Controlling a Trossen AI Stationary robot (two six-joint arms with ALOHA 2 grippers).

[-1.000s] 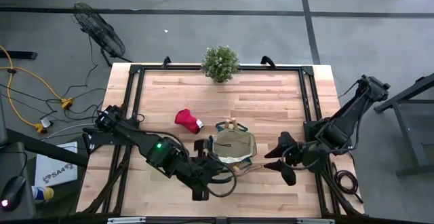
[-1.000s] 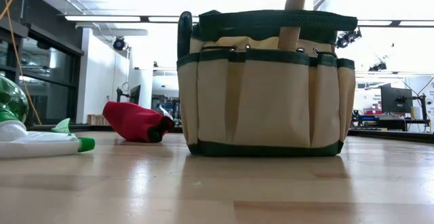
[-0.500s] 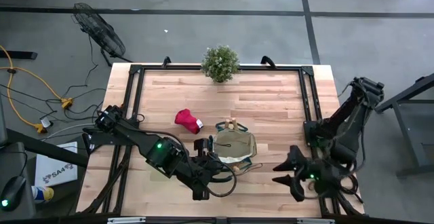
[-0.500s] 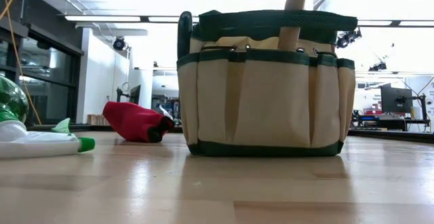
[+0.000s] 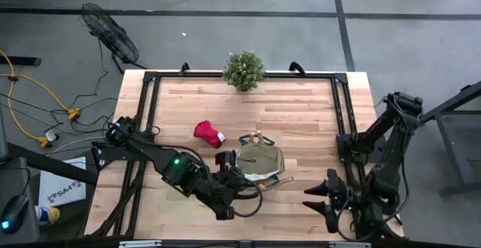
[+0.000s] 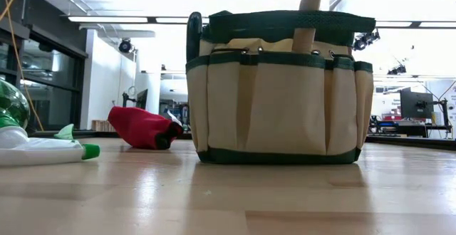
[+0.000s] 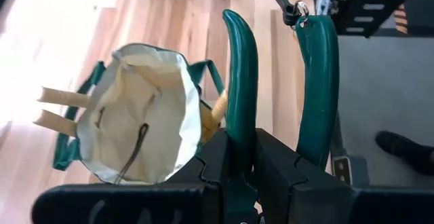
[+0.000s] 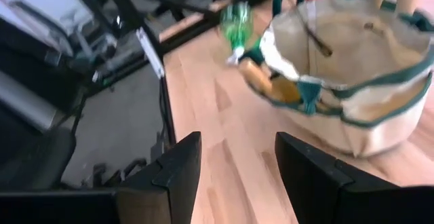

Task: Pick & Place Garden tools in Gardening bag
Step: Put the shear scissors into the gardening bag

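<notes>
Pinching the green-handled pruners (image 7: pixel 242 95) between its fingers, the left gripper (image 7: pixel 243 166) hovers just beside the gardening bag (image 5: pixel 260 163) at mid-table. Near the table's front right corner, the right gripper (image 8: pixel 237 159) waits with fingers spread, empty

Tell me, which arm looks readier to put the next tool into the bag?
The left. Its claw grips the green-handled pruners right beside the open bag, while the right claw sits empty near the table's corner.
</notes>
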